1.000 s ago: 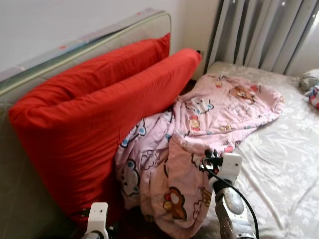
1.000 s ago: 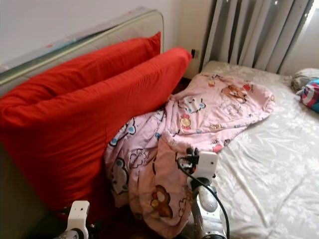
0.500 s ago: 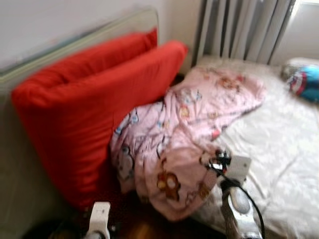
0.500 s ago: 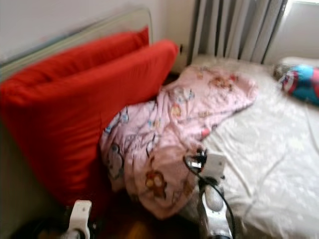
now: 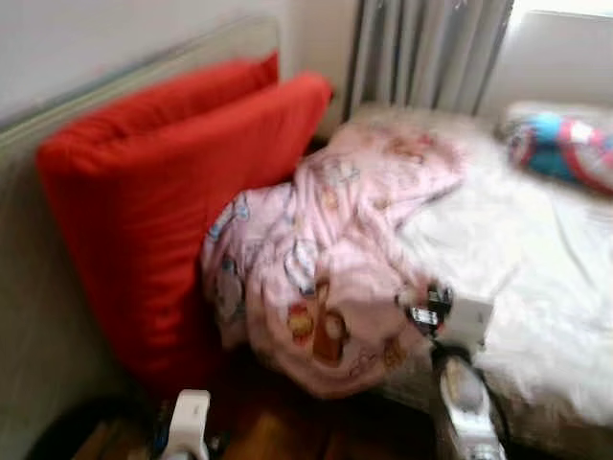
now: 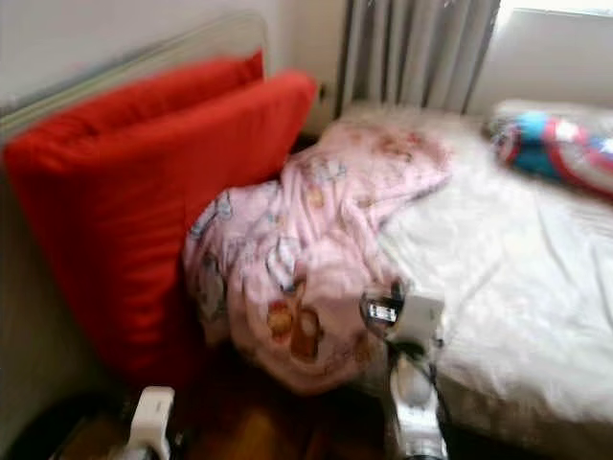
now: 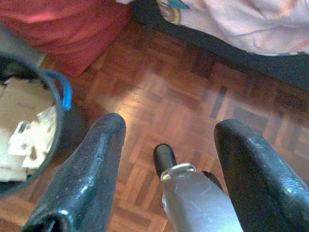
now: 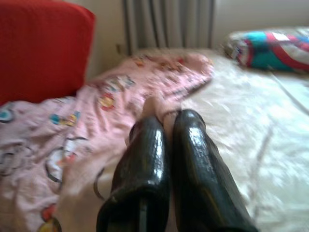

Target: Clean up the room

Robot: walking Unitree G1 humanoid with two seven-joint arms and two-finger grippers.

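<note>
A pink cartoon-print blanket (image 5: 326, 259) lies bunched on the white bed (image 5: 536, 249), its near end hanging over the bed's corner toward the floor. A big red cushion (image 5: 163, 192), folded double, leans against a padded board at the wall, touching the blanket's left side. My right gripper (image 8: 166, 118) sits at the blanket's near edge, shut on a fold of the pink cloth. My left gripper (image 7: 169, 130) hangs low and open over the parquet floor (image 7: 193, 92), holding nothing. The eye views are blurred.
A blue, red and white cushion (image 5: 560, 149) lies at the far right of the bed. Grey curtains (image 5: 421, 53) hang behind. A dark bin (image 7: 60, 104) with paper scraps stands on the floor beside my left gripper.
The whole picture has swung right and blurred, so the camera moved. The blanket looks more bunched toward the bed's near corner, with my right gripper still at its edge.
</note>
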